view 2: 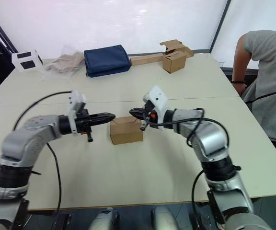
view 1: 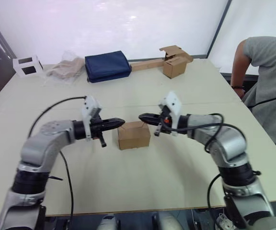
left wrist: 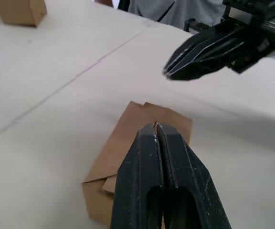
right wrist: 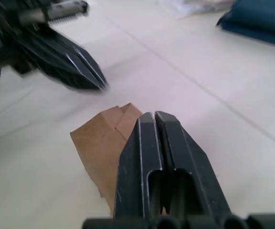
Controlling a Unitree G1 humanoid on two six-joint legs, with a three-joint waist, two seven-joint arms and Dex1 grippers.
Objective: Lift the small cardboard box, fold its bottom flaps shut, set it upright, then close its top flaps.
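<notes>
Small brown cardboard box (view 1: 133, 135) sits upright, top flaps (left wrist: 149, 114) folded shut.

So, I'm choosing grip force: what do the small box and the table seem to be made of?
The small box looks like thin matte brown cardboard: creased folds and overlapping flaps show on top. The table seems a smooth, hard, pale beige top, perhaps laminate, with a faint sheen and a thin seam; its core cannot be told.
</notes>
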